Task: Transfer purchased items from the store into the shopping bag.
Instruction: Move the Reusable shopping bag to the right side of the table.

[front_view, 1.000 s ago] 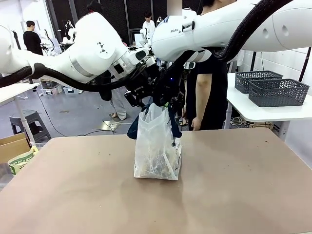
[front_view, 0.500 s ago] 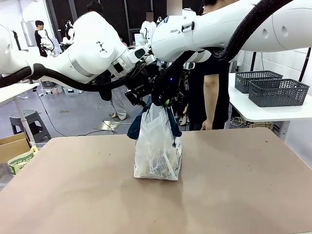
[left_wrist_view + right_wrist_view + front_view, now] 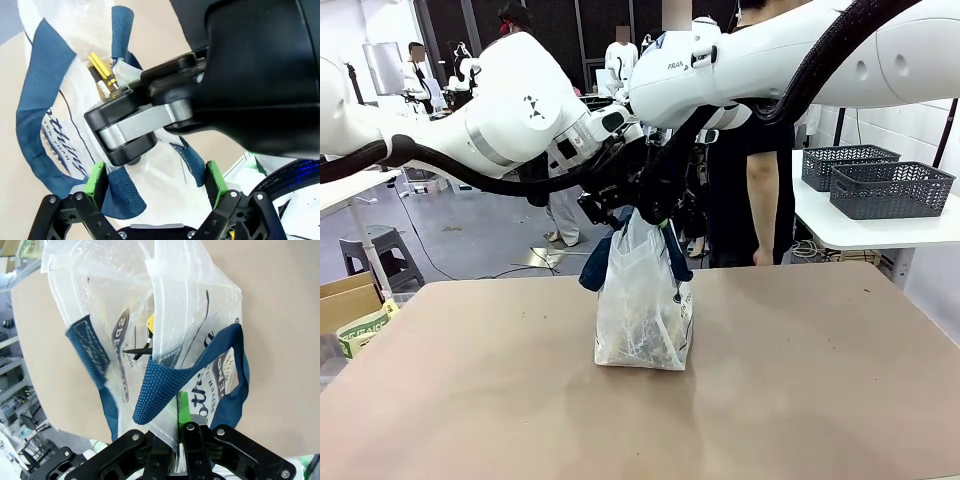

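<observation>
- Since a second ago the bag (image 3: 643, 305) has kept its spot mid-table (image 3: 800, 380); the left arm has shifted a little at the bag's mouth, and the person (image 3: 750, 150) behind has stepped slightly to the right.
- The bag stands upright on the table, its top bunched between the two grippers, navy handles (image 3: 597, 262) drooping down its sides.
- The right gripper (image 3: 176, 432) has its jaws pressed together on the bag's upper rim, pinching the plastic just beside a handle root; seen from that wrist, the bag hangs open below it.
- The left gripper (image 3: 155, 182) hovers just above the bag with jaws spread wide and nothing between them; the right gripper's black fingers sit right in front of it.
- Inside the bag a small yellow item (image 3: 102, 67) shows, with something dark beside it that I cannot make out.
- Two dark baskets (image 3: 875, 180) sit on the side table, close together.
- Step in hand, as I judge it: the mouth is being held up and open, and at least one item looks already in.
- Next move probably calls for the left gripper to catch the opposite rim or a handle without knocking the right one; the two are close, so the approach needs care.
</observation>
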{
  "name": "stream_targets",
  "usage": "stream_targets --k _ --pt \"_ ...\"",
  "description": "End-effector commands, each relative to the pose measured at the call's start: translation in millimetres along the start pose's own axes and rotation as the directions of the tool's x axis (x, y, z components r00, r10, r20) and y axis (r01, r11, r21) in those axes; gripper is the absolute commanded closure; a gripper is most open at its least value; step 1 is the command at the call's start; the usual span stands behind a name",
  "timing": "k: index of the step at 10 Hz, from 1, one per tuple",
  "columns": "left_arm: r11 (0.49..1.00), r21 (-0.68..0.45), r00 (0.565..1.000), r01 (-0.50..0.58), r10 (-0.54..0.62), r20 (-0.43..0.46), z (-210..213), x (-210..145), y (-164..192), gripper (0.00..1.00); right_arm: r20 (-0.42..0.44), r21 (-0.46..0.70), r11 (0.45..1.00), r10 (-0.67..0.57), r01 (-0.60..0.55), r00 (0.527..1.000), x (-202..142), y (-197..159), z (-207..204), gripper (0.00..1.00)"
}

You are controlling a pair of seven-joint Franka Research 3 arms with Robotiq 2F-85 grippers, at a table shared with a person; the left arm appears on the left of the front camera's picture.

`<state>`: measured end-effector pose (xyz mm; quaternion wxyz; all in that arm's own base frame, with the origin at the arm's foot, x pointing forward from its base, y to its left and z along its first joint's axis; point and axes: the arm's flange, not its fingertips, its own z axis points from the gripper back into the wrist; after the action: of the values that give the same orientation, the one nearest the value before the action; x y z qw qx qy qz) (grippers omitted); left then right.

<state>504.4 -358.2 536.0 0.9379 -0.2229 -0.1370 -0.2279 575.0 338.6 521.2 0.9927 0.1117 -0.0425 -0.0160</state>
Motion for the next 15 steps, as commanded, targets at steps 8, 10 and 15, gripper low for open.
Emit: stream_targets --k 8,10,15 --pt "0.984 0.178 1.0 -0.01 0.005 0.028 -6 -22 -18 0.0 -0.011 0.011 1.0 0.001 -0.001 1.0 8 3 0 1.0" --pt "0.979 0.203 0.999 -0.031 0.023 0.043 -7 -25 -17 0.0 -0.014 0.009 1.0 0.001 -0.001 1.0 8 4 -1 1.0" --pt "0.972 0.223 0.992 -0.074 0.049 0.117 -6 -34 -11 0.2 -0.022 0.004 1.0 0.0 0.0 1.0 10 6 -2 1.0"
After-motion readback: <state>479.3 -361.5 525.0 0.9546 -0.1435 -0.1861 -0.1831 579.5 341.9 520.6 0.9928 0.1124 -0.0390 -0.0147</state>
